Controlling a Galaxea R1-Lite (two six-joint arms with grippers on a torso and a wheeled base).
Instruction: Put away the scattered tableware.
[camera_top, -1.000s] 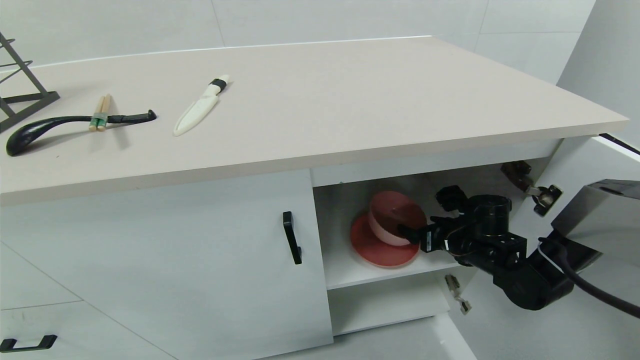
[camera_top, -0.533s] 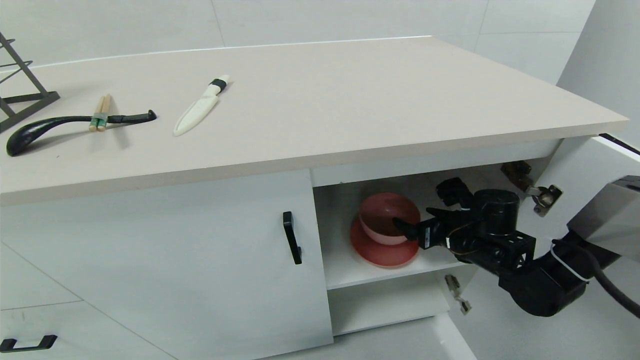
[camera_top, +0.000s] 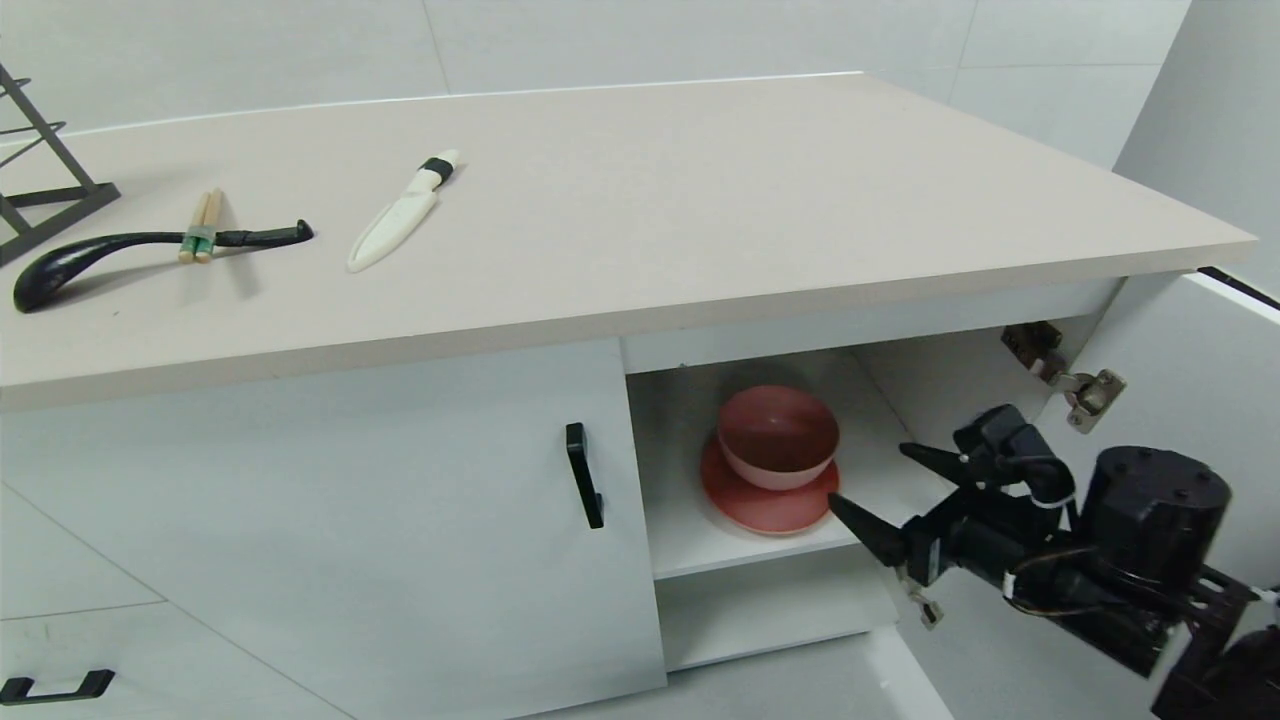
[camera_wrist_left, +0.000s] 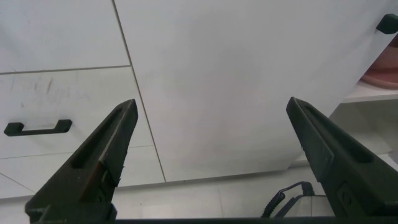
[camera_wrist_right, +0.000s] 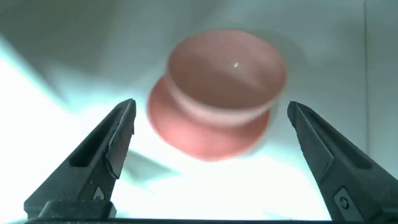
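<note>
A pink bowl (camera_top: 777, 436) (camera_wrist_right: 227, 76) sits upright on a red plate (camera_top: 768, 503) (camera_wrist_right: 205, 137) on the shelf inside the open cabinet. My right gripper (camera_top: 885, 490) (camera_wrist_right: 211, 140) hangs open just outside the cabinet opening, to the right of the plate and apart from the bowl. On the countertop lie a black ladle (camera_top: 150, 247), a pair of chopsticks (camera_top: 200, 226) across its handle, and a cream knife (camera_top: 402, 210). My left gripper (camera_wrist_left: 211, 137) is open, low in front of the shut cabinet door (camera_wrist_left: 249, 87), holding nothing.
The cabinet's right door (camera_top: 1180, 400) stands swung open beside my right arm, its hinges (camera_top: 1085, 385) exposed. The left door has a black handle (camera_top: 585, 475). A dark wire rack (camera_top: 45, 170) stands at the counter's far left. A drawer with a black handle (camera_top: 55, 688) is lower left.
My right gripper moved away from the pink bowl, leaving it on the red plate, and drew back out of the cabinet toward the right, still wide open.
</note>
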